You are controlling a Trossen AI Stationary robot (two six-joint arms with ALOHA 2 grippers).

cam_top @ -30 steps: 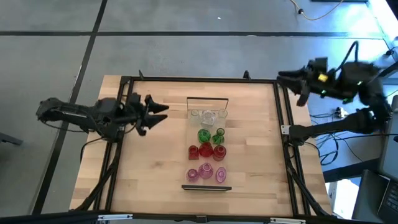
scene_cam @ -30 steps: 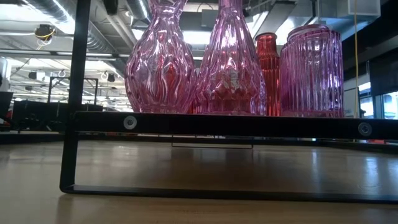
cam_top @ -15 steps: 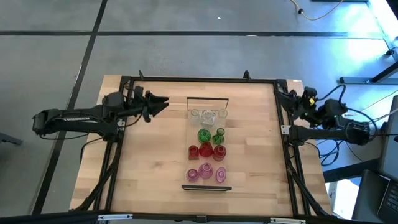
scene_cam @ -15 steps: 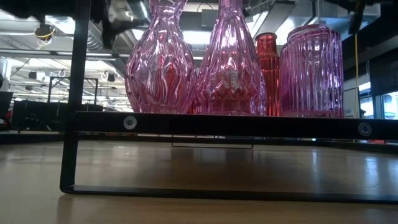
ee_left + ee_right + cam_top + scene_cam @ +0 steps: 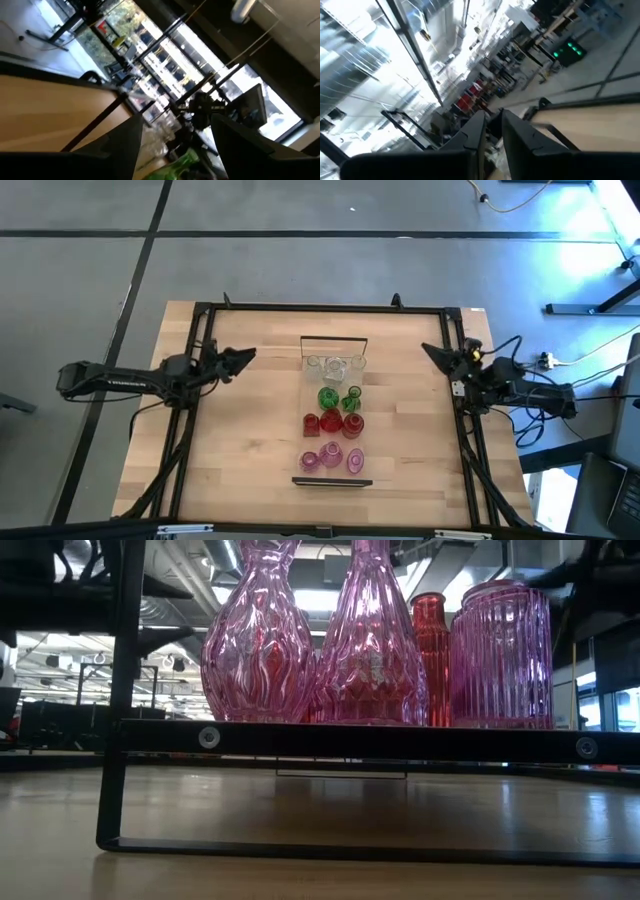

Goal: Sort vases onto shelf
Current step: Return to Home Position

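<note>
The shelf (image 5: 336,443) is a narrow light-wood board lying along the middle of the table, with a dark frame (image 5: 350,740) at its near end. The vases stand on it on their bases in colour groups: clear (image 5: 335,366) at the far end, then green (image 5: 337,397), red (image 5: 331,422) and pink (image 5: 332,459) nearest. The low view shows the pink vases (image 5: 258,640) close up. My left gripper (image 5: 241,357) hovers open over the table's left side, pointing at the shelf. My right gripper (image 5: 432,352) hovers by the right edge, shut to a narrow slit, with nothing between its fingers (image 5: 472,135).
A dark metal frame (image 5: 320,309) runs around the tabletop, with slanted struts on the left (image 5: 185,450) and right (image 5: 472,460). Bare wood (image 5: 250,440) lies on both sides of the shelf. Cables (image 5: 545,365) trail off the right side.
Both arms have come down. The right arm was raised high beyond the table's far right corner and now sits low at the right edge. The left gripper has sunk and drawn slightly toward the left edge. The vases have not moved.
</note>
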